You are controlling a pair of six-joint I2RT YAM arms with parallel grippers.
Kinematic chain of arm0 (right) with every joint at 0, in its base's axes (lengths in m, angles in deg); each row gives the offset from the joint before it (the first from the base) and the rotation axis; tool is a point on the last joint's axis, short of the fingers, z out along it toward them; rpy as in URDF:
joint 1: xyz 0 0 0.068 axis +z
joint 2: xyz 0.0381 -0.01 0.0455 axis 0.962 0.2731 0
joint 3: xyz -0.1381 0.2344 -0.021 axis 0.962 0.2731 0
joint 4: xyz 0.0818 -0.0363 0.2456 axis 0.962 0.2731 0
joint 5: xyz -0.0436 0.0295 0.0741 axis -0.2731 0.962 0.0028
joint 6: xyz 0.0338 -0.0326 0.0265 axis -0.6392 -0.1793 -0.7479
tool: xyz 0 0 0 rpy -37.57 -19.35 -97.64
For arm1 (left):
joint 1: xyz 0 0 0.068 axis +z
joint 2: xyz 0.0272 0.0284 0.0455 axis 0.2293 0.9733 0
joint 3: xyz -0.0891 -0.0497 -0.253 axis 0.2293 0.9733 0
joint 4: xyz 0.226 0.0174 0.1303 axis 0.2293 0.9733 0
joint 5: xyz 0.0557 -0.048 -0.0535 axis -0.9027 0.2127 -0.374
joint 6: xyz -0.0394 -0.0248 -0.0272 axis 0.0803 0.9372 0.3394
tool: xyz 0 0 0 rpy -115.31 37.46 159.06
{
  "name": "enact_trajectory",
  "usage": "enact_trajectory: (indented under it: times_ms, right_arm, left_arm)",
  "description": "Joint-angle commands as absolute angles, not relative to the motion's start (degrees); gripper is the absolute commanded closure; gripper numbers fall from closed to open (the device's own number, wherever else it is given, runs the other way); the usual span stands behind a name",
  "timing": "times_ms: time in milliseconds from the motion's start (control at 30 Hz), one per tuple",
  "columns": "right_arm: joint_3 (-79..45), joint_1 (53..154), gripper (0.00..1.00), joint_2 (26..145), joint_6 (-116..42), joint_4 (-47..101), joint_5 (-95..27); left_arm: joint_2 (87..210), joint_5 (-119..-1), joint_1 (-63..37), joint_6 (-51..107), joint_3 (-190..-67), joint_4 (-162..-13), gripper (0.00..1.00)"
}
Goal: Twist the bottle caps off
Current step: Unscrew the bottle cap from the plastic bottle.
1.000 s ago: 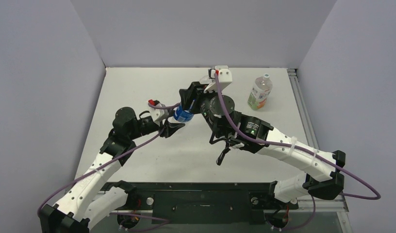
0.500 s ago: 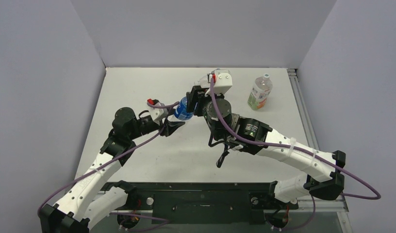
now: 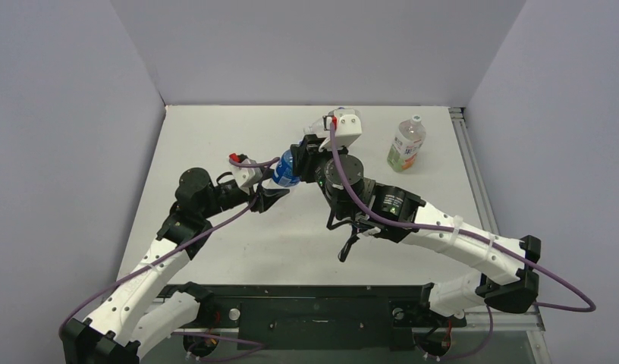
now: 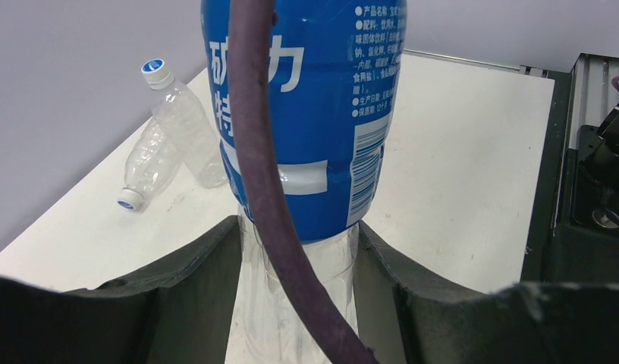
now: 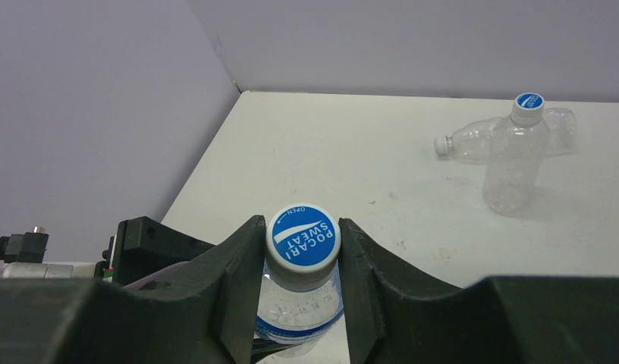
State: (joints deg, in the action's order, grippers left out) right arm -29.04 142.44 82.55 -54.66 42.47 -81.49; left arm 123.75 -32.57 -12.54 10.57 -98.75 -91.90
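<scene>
Gripping the bottle (image 4: 329, 114) low on its body, my left gripper (image 4: 299, 262) holds it above the table (image 3: 215, 136), neck aimed at my right gripper (image 5: 301, 254). That one is closed on the blue cap (image 5: 303, 236), lined up with the bottle's long axis, so a wrist roll should unscrew it.

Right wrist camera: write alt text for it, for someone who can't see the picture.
The right gripper pinches the blue Pocari Sweat cap of a blue-labelled bottle between its two black fingers. Beyond, on the white table, an upright clear bottle with a blue cap stands in front of a second clear bottle lying on its side.
</scene>
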Motion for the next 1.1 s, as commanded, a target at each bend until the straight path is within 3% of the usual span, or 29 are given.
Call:
enact_trajectory:
  times_ms: [0, 200, 367, 500, 733, 1067]
  right_arm:
    - [-27.59, 142.31, 0.68, 79.59, -55.68, 38.48, -78.76]
    - [-26.64, 140.37, 0.83, 78.99, -56.87, 35.30, -73.23]
    - [-22.66, 138.30, 1.00, 76.86, -54.59, 29.70, -60.59]
    - [-19.80, 134.00, 1.00, 74.78, -53.67, 25.68, -46.44]
    - [-17.09, 127.73, 1.00, 73.11, -52.31, 23.06, -23.68]
    - [-16.41, 125.58, 1.00, 72.55, -51.98, 20.31, -5.34]
  left_arm:
    - [122.68, -43.32, -12.41, 10.60, -99.21, -92.34, 0.82]
    - [122.23, -43.22, -12.41, 11.13, -98.69, -92.51, 0.82]
    - [121.43, -40.51, -12.33, 12.94, -98.25, -92.38, 0.83]
    - [120.53, -38.64, -12.03, 17.09, -97.82, -93.42, 0.89]
    - [120.04, -29.47, -11.43, 28.31, -98.44, -95.77, 0.89]
    - [121.47, -10.90, -11.25, 39.10, -99.68, -101.73, 0.96]
